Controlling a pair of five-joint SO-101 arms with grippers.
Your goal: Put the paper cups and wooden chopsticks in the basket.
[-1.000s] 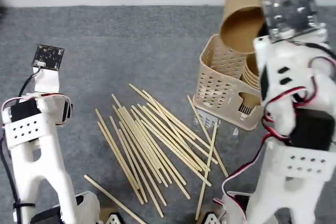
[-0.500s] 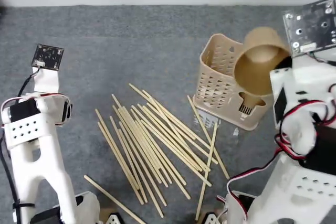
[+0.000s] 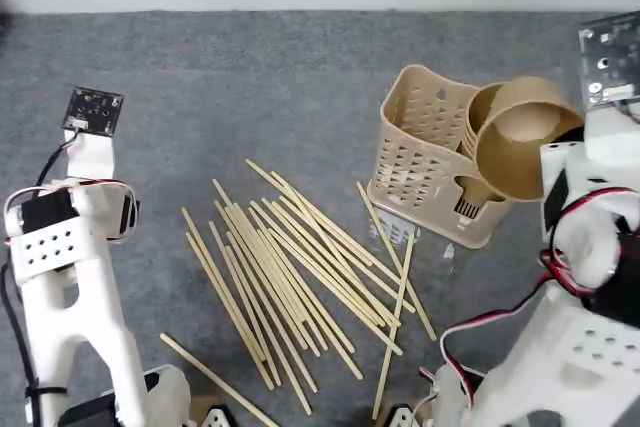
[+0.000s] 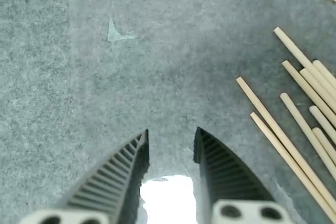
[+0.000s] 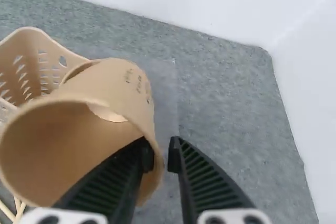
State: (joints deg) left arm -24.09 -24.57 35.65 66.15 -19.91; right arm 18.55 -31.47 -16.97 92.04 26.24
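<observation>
1 tan paper cup, tipped sideways

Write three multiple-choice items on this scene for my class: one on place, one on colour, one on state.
1. Where do the wooden chopsticks lie? A inside the basket; B loose on the grey mat; C on a plate.
2. What colour is the basket? A beige; B blue; C black.
3. What is the right claw doing? A open, empty; B opening around a paper cup's wall; C shut on a chopstick.
Key: 1 B, they spread over the mat beside the basket; 2 A, its slotted walls are beige; 3 B, the cup's wall is loose in it.
</observation>
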